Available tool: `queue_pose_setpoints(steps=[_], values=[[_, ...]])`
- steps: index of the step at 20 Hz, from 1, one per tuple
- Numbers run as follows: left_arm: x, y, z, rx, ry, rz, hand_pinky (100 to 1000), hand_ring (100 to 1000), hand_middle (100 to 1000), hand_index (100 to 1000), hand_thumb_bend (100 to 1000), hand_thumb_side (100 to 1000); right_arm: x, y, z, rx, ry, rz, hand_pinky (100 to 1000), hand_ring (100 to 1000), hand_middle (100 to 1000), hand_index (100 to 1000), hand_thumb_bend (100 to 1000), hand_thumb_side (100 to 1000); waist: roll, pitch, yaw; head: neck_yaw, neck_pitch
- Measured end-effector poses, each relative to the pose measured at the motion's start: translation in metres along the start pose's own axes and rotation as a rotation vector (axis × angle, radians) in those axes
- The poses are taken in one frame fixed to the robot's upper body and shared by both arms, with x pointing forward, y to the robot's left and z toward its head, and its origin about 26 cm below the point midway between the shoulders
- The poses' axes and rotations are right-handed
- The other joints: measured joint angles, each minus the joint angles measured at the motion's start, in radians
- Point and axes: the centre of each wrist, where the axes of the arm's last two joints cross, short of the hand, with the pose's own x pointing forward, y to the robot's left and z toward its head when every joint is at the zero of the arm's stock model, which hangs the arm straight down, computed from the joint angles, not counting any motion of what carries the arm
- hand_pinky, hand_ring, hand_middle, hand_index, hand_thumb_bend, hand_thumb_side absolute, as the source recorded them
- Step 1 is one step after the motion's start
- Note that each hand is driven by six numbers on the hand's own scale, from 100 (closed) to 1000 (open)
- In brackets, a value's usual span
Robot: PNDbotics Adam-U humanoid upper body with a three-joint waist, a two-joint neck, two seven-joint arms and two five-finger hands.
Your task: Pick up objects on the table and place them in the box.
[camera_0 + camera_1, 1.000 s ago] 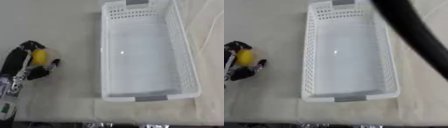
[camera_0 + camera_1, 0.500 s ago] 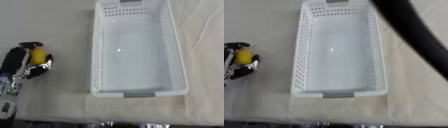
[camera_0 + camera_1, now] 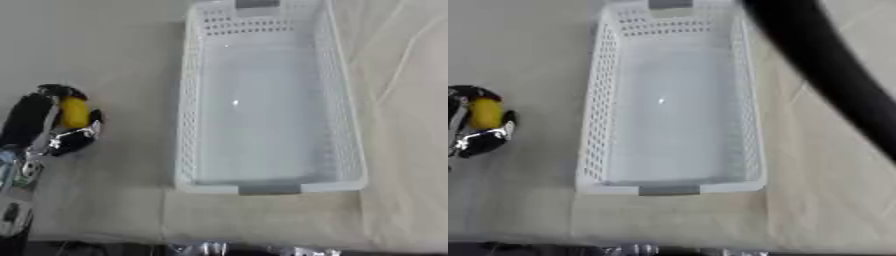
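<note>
At the left edge of the table my left hand (image 3: 39, 122) has its black fingers and thumb curled round a small yellow object (image 3: 73, 113). Hand and object are well left of the white perforated box (image 3: 188, 120), which lies lengthwise in the middle with nothing inside. The same yellow object (image 3: 485, 113) shows at the far left of the right eye view. My right hand shows in neither view; only a thick black limb or cable (image 3: 833, 75) crosses the upper right of the right eye view.
The table is covered by a pale beige cloth (image 3: 411, 150) with creases to the right of the box. The box has grey handles, one at the near end (image 3: 269, 189) and one at the far end (image 3: 256, 3). A dark table edge (image 3: 219, 248) runs along the bottom.
The whole picture has shifted, so the camera moved: the box sits higher and more central. My left hand stays curled round the yellow object at the left edge.
</note>
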Motion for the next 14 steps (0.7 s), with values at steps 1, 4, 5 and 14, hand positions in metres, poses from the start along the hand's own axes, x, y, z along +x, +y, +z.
queue_pose_setpoints(steps=[1,4,5,14], values=[[0.000,0.002,-0.001,0.007,-0.003,-0.002,100,100,272,585,100,273,0.000,0.000,0.000,-0.001,0.000,-0.001,511,615,673,722,100,927,0.000,0.000,0.000,0.000,0.000],[-0.004,0.015,-0.010,0.065,-0.003,-0.005,100,100,269,579,100,255,0.000,0.000,0.000,-0.001,-0.002,0.000,511,615,673,722,100,928,0.000,0.000,0.000,0.000,0.000],[-0.006,0.020,-0.012,0.089,-0.002,-0.005,100,100,271,581,100,241,0.000,0.000,0.000,-0.001,-0.002,0.001,511,615,673,722,100,928,0.000,0.000,0.000,-0.001,0.000],[-0.026,0.079,-0.033,0.261,0.025,-0.129,100,100,280,597,119,151,0.000,-0.004,-0.001,-0.012,0.003,0.008,511,616,674,722,100,928,0.012,-0.003,0.002,-0.009,0.000]])
